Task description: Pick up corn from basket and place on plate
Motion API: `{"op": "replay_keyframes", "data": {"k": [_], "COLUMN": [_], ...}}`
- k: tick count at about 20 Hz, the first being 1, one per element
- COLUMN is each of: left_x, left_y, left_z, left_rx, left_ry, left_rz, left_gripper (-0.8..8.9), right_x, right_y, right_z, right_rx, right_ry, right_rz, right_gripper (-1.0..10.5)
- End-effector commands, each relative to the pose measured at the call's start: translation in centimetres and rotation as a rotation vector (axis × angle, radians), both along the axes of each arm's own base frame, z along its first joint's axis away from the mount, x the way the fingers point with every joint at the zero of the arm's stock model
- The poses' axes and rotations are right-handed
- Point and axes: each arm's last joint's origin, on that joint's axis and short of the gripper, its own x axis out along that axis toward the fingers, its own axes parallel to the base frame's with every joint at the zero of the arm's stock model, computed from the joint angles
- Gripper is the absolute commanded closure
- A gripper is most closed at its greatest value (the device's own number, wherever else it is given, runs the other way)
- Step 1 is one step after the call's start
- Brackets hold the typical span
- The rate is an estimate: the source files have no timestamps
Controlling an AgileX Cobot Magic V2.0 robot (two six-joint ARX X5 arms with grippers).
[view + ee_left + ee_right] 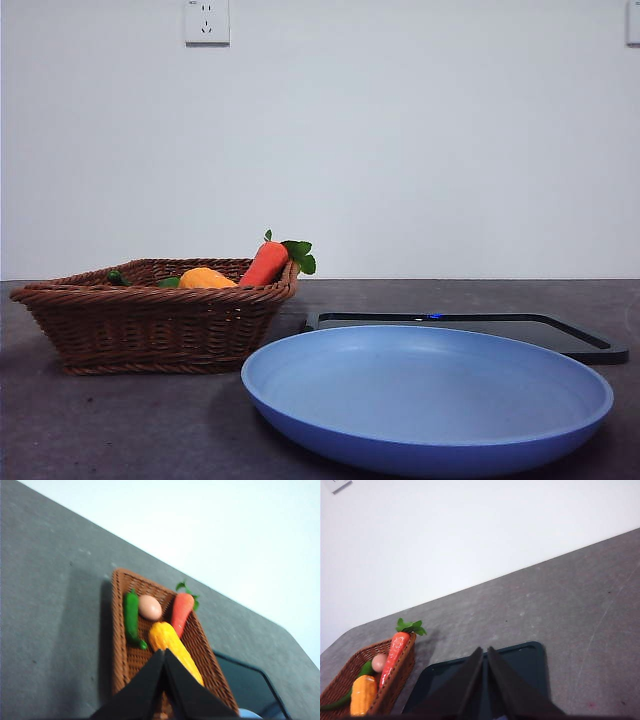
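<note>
The orange-yellow bumpy corn (174,649) lies in the brown wicker basket (120,645), between a green pepper and a carrot. In the front view only the corn's top (206,278) shows above the basket's rim (150,296). The light-blue plate (427,395) sits in front, to the right of the basket. My left gripper (164,652) is shut short of the basket, pointing nearly level, holding nothing. My right gripper (484,651) is shut short of the black tray, pointing nearly level, holding nothing. Neither arm shows in the front view.
A carrot (181,612) with green leaves, a green pepper (132,618) and a small pinkish ball (149,607) share the basket. A flat black tray (470,330) lies behind the plate. A white wall rises behind the dark grey table.
</note>
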Motion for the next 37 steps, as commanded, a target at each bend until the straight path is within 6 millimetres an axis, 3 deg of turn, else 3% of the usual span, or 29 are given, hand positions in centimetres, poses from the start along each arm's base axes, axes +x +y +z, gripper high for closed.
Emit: {"op": "replay_keyframes", "data": {"k": [1,8,12,19,26,28,31,33,37], "left_x": [-0.4,-0.6,-0.1,0.7,1.6,1.6,1.6,1.7,1.8], "left_y": [-0.1,-0.4,-0.5,-0.8,-1.1,-1.1,-1.1,-1.1,-1.1], "left_z": [1.8,5.5,6.6,6.5,6.0,6.1,6.1,6.2,6.3], "left_rx": [0.015,0.100,0.159,0.226,0.253,0.255,0.247,0.229,0.221], "left_ry": [0.015,0.100,0.183,0.379,0.476,0.468,0.466,0.464,0.463], "left_rz": [-0.032,-0.161,-0.243,-0.388,-0.455,-0.453,-0.448,-0.438,-0.433], "left_gripper": [8.09,8.09,8.09,8.09,8.01,7.18,5.11,4.52,4.34], "right_x": [-0.2,0.2,0.9,2.3,4.0,4.3,4.3,4.4,5.2], "right_y": [0.0,0.1,0.2,0.5,1.5,1.6,1.6,1.6,1.7], "right_z": [1.8,5.4,7.3,8.9,8.2,8.1,8.1,8.1,7.7], "right_rx": [-0.041,-0.148,-0.197,-0.288,-0.325,-0.328,-0.320,-0.309,-0.301], "right_ry": [0.033,0.220,0.336,0.544,0.710,0.714,0.715,0.717,0.751], "right_rz": [0.000,0.082,0.167,0.294,0.440,0.449,0.445,0.440,0.451], "right_gripper": [9.4,9.4,9.4,9.4,9.4,9.1,6.9,6.3,6.3]}}
